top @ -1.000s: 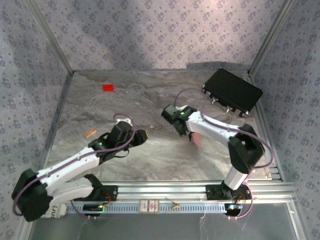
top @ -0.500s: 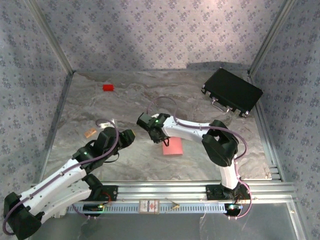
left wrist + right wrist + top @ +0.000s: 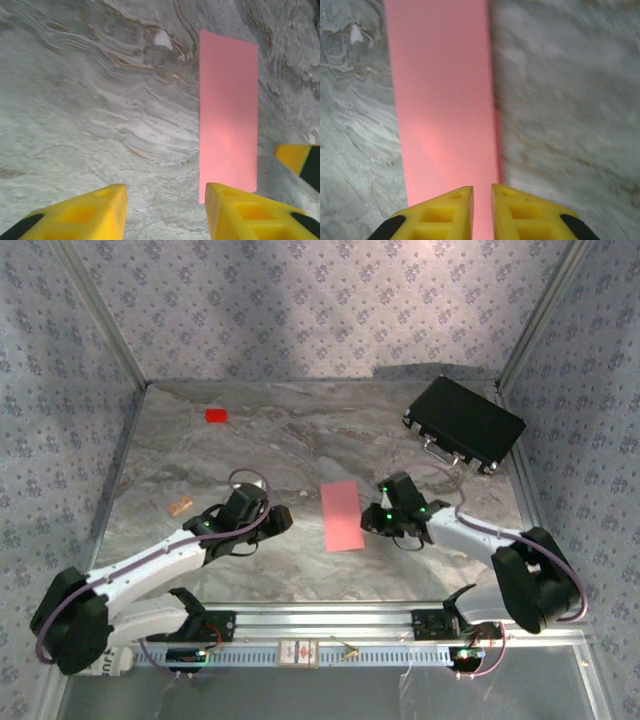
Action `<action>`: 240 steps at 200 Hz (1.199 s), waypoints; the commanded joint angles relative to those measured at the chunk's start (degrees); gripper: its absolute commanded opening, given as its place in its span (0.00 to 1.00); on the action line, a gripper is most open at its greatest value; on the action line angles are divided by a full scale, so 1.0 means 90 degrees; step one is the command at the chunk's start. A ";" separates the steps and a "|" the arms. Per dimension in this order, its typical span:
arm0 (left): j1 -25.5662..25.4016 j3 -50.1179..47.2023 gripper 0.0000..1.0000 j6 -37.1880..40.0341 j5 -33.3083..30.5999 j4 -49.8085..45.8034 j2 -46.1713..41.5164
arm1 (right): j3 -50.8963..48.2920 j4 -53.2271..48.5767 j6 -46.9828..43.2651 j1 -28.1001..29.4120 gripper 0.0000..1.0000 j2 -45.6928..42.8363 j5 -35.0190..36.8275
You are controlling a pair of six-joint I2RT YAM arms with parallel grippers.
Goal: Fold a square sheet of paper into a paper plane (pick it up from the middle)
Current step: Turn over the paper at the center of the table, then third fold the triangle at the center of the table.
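Top view: sheet [image 3: 342, 517] lies flat mid-counter [image 3: 200, 460], a long salmon rectangle between left end effector [image 3: 284, 520] and right end effector [image 3: 367, 526]. Reads as the halved stage, no point formed yet

Left wrist: left end effector [image 3: 165, 212] wide and empty, sheet [image 3: 228, 110] ahead to its right, faint diagonal crease toward the close end

Right wrist: right end effector [image 3: 482, 212] drawn almost together, nothing held, over the sheet's [image 3: 442, 95] near end. Doubled right edge suggests two layers

Next, probably: pin one side, lift a corner for the nose fold. Needs a thin-edge grip, and the paper may slide
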 commanded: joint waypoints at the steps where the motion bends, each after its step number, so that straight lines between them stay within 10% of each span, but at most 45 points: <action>1: 0.0030 0.0268 0.44 0.0017 0.0593 0.0542 0.0289 | -0.0335 0.1034 0.0333 -0.0270 0.16 -0.0365 -0.1244; 97: -0.0005 0.0685 0.44 -0.0148 0.1715 0.1254 0.1813 | -0.0509 0.2281 0.0606 -0.0557 0.12 0.0896 -0.2518; 240: -0.0045 0.1428 0.44 -0.0308 0.2520 0.1635 0.3466 | -0.0624 0.1428 0.0333 -0.0593 0.06 0.1597 -0.1751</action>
